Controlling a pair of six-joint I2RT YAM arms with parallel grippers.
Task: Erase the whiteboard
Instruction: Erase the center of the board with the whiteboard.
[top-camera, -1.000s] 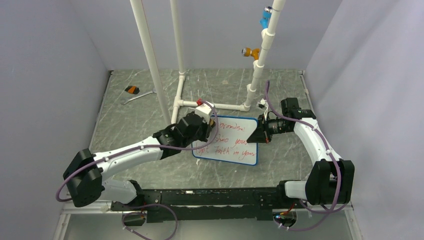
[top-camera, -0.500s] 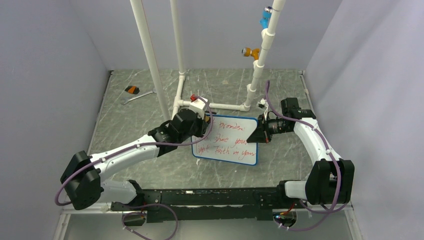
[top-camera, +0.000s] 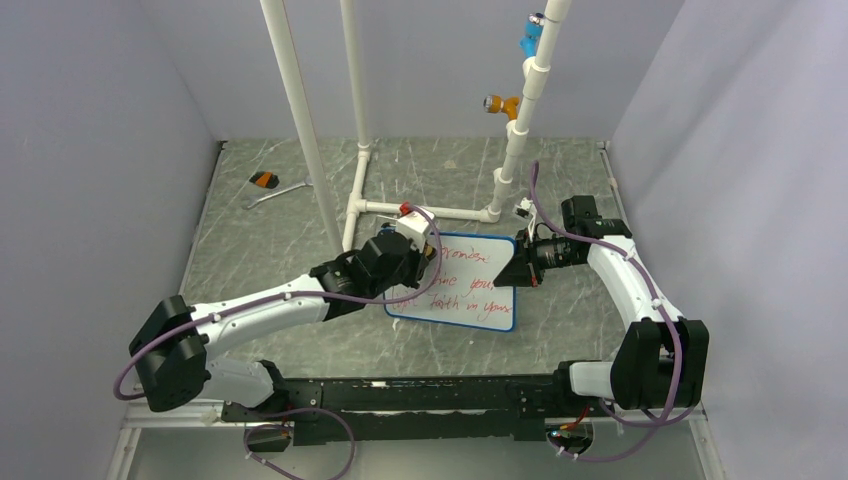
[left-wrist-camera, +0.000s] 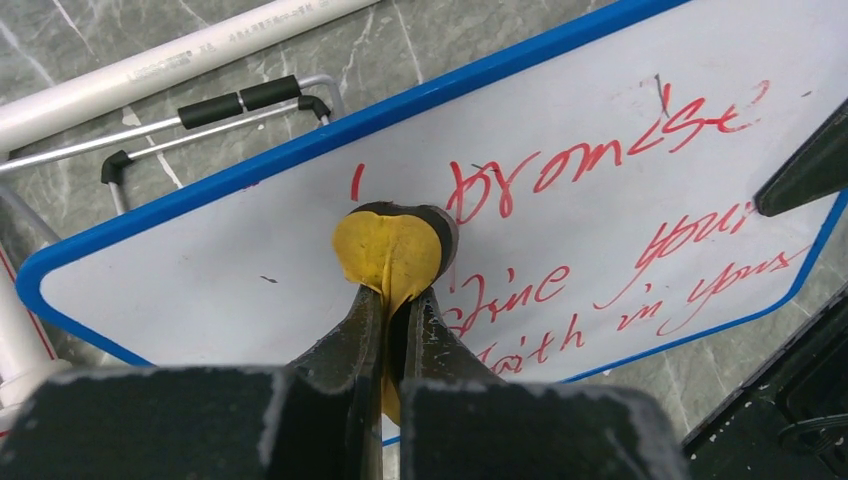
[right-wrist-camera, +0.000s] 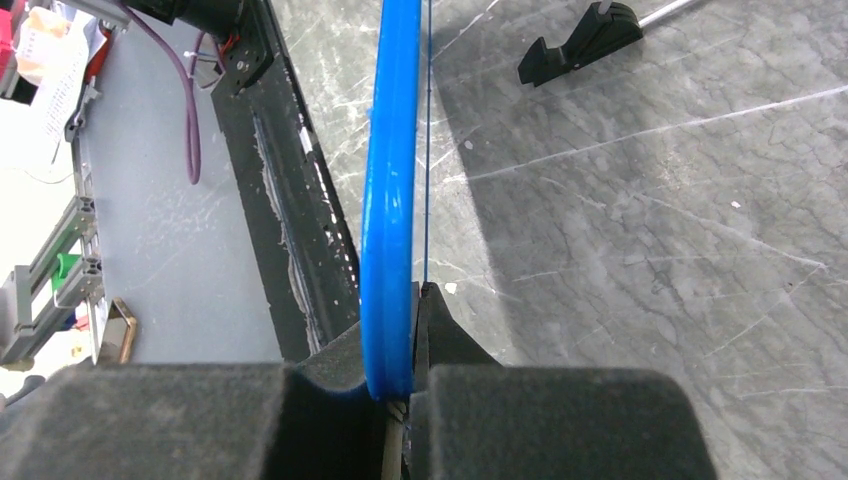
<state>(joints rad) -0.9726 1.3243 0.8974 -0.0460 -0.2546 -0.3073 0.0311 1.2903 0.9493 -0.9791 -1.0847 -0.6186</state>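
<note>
Red words cover the whiteboard (top-camera: 478, 262) near the middle of the worktop (top-camera: 290, 240). Our right gripper (right-wrist-camera: 400, 375) pinches its blue edge (right-wrist-camera: 388, 200). Our left gripper (left-wrist-camera: 398, 300) pinches a yellow pad (left-wrist-camera: 388, 250) against the top line. We are wiping; next, rub across the words.

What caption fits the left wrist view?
Left fingers pinch a yellow pad against the blue-framed whiteboard, amid its red handwriting.

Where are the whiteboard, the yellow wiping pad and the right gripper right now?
whiteboard (left-wrist-camera: 180, 280): left wrist view, bare white face left of the red writing.
yellow pad (left-wrist-camera: 388, 255): left wrist view, middle of its yellow face.
right gripper (right-wrist-camera: 397, 335): right wrist view, between its fingertips, clamped on the board's blue edge.
</note>
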